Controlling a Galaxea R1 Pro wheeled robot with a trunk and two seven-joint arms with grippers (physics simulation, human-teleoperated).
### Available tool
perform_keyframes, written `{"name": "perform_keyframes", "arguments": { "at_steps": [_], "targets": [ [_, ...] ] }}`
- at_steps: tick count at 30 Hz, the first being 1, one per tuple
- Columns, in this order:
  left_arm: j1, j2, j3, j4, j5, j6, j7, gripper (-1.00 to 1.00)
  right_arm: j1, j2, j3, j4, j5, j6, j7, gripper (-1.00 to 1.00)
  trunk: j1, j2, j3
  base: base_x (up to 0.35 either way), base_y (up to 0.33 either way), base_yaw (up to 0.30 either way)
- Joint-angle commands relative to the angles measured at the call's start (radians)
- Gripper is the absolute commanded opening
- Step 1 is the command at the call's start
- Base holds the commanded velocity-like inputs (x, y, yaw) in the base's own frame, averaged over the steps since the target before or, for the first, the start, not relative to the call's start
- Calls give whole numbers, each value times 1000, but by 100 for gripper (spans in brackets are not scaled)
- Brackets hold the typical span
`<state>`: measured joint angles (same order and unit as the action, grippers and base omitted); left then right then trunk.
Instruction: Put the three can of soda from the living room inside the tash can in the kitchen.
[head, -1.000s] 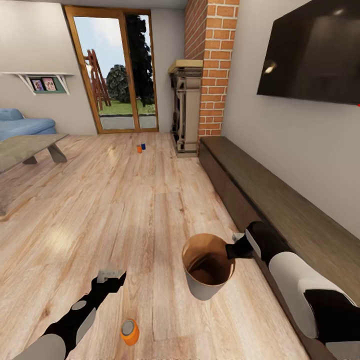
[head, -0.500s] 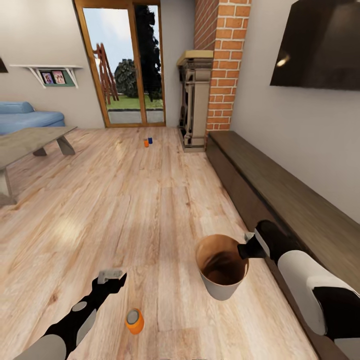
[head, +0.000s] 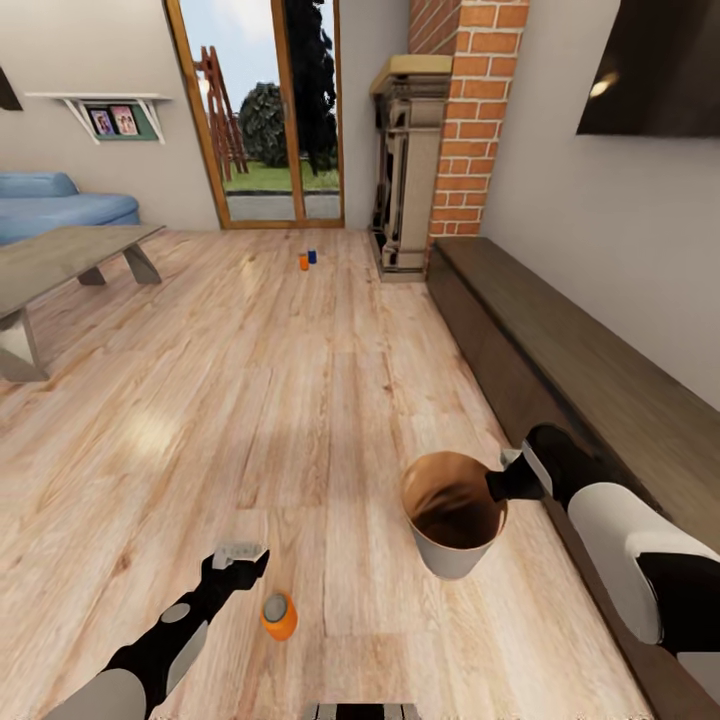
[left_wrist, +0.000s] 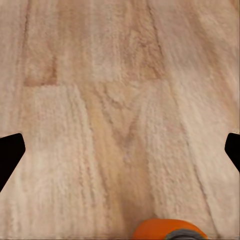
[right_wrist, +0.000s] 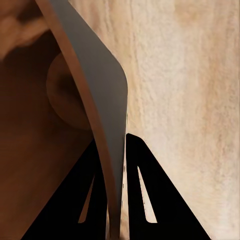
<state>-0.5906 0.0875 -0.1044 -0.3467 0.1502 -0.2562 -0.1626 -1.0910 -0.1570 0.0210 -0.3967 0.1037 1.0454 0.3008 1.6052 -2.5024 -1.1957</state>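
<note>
**Orange can beside the left claw**

An orange can (head: 279, 616) is standing on the plank floor (head: 300, 400) just beside the spread left claw (head: 238, 553). The right claw (head: 500, 480) is pinching the bucket (head: 455, 515) rim. Two more cans (head: 307, 259) are standing far ahead.

Orange can (head: 279, 617) with silvery top, grey-white bucket (head: 453, 513) coppery brown inside, pale wood-grain floor (head: 250, 400)

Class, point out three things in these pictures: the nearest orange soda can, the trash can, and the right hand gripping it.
Nearest orange soda can (head: 279, 617), head view, on its orange side.
Trash can (head: 450, 555), head view, on its pale outer wall.
Right hand (right_wrist: 123, 150), right wrist view, between the fingertips pinching the rim.
</note>
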Motion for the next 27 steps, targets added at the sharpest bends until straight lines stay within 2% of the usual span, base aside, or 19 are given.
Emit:
{"name": "perform_keyframes", "arguments": {
  "at_steps": [1, 3, 9, 19, 27],
  "targets": [
    [0, -1, -3, 0, 0, 0, 0, 100, -2, 0, -3, 0, -15, 2, 7, -100, 0, 0, -5, 0, 0, 101],
    [0, -2, -9, 0, 0, 0, 0, 100, -4, 0, -3, 0, -16, 2, 7, -100, 1, -1, -16, 0, 0, 99],
    [0, -3, -14, 0, 0, 0, -1, 100, -5, 1, -3, -1, -18, 2, 7, -100, 1, -1, -25, 13, 0, 94],
    [0, -3, -17, 0, -1, 2, -1, 100, -4, 3, -1, -6, -18, 2, 7, -100, 1, -1, -34, 151, 0, 50],
    [0, -3, -62, 0, -1, 2, -2, 100, -4, 3, -1, -7, -18, 2, 8, -100, 1, -1, -34, 10, -23, 2]
  ]
}}
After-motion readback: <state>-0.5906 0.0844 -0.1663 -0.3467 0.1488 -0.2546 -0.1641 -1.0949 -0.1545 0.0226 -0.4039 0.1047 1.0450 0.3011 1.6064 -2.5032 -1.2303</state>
